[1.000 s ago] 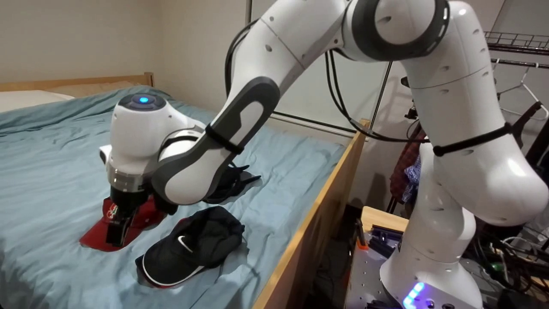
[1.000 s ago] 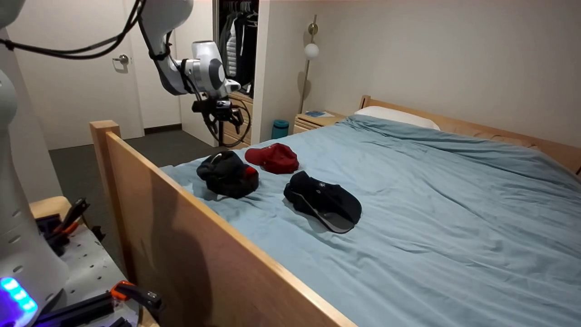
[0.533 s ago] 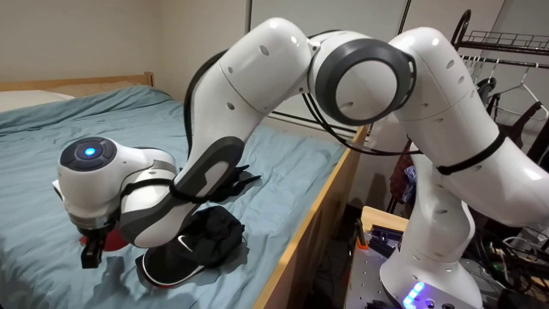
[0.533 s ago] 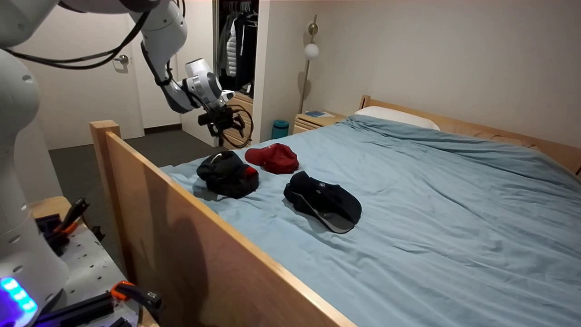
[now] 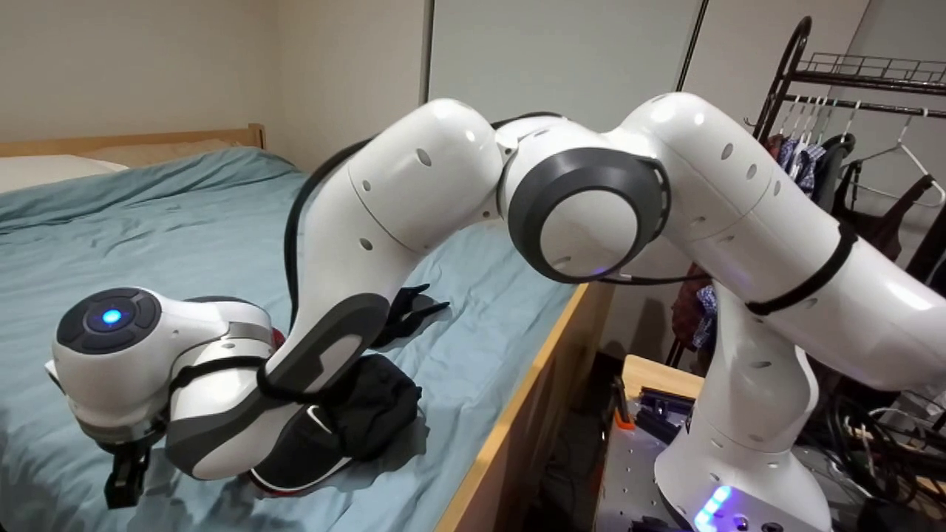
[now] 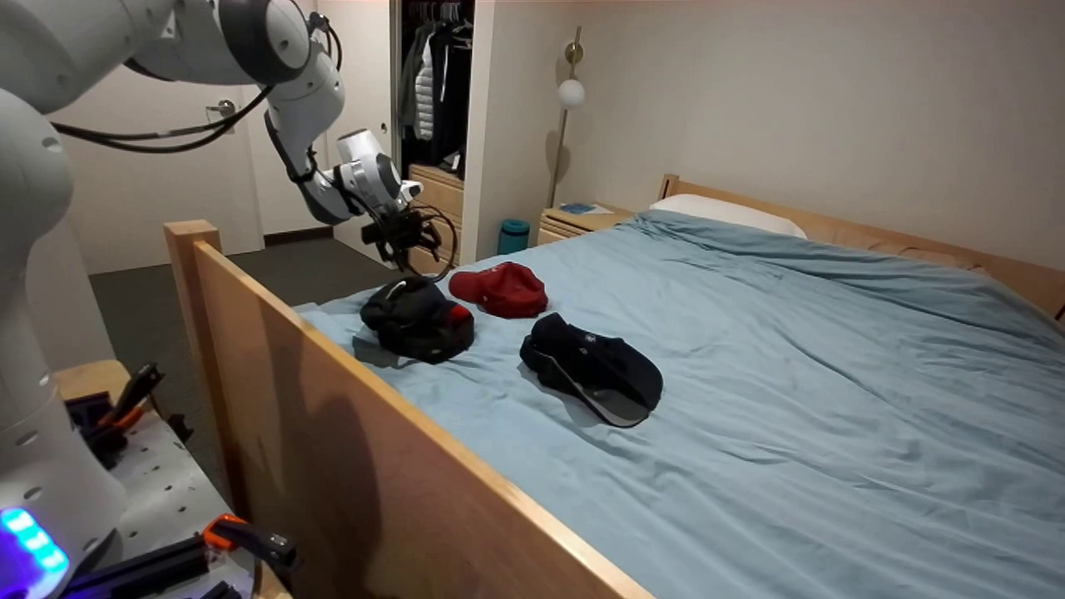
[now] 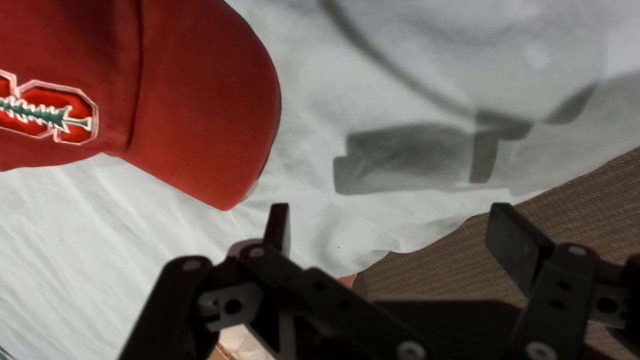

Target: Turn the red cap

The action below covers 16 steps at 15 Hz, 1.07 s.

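The red cap point(image 6: 506, 291) lies on the bed with its brim toward the bed's side edge. In the wrist view the red cap point(image 7: 205, 100) is at the upper left, with its logo and brim visible. In an exterior view the arm hides nearly all of the red cap point(image 5: 278, 338). My gripper point(image 7: 392, 225) is open, with nothing between its wide-apart fingers. It hangs past the brim's front, over the bed's edge, apart from the cap. The gripper also shows in both exterior views point(image 5: 126, 479) point(image 6: 413, 241).
A black cap with a white swoosh point(image 5: 377, 406) lies beside the red cap, close under the arm. A dark cap with a grey brim point(image 6: 595, 366) lies farther along the bed. A wooden footboard point(image 6: 433, 449) stands between the robot base and the bed. Brown floor point(image 7: 450, 265) shows past the bed's edge.
My arm has lowered and the gripper has moved from in front of the red cap outward past its brim, left and down in an exterior view. The caps have not moved.
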Motion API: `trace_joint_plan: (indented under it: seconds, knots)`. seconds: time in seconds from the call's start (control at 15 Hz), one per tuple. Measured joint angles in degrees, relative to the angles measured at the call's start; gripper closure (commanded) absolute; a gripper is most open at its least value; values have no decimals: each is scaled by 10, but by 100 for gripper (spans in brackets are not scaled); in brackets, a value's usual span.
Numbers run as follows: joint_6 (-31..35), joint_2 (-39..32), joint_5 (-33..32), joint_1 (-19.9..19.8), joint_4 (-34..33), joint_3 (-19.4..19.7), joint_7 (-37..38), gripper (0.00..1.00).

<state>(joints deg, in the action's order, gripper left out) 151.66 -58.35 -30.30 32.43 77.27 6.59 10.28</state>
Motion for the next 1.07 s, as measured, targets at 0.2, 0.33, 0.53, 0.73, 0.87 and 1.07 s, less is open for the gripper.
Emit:
trace_joint_plan:
  seconds: [0.2, 0.33, 0.53, 0.73, 0.87, 1.07]
  knots:
    - [-8, -2, -6, 21, -1, 35, 14, 0]
    - [-19, -2, -19, 42, -4, 72, 36, 0]
    - [-49, -10, -30, 58, -18, 102, 46, 0]
    - [-57, -23, -29, 48, -34, 88, 46, 0]
    - [-57, -27, -29, 44, -38, 82, 46, 0]
    - [-56, -28, -29, 45, -38, 82, 46, 0]
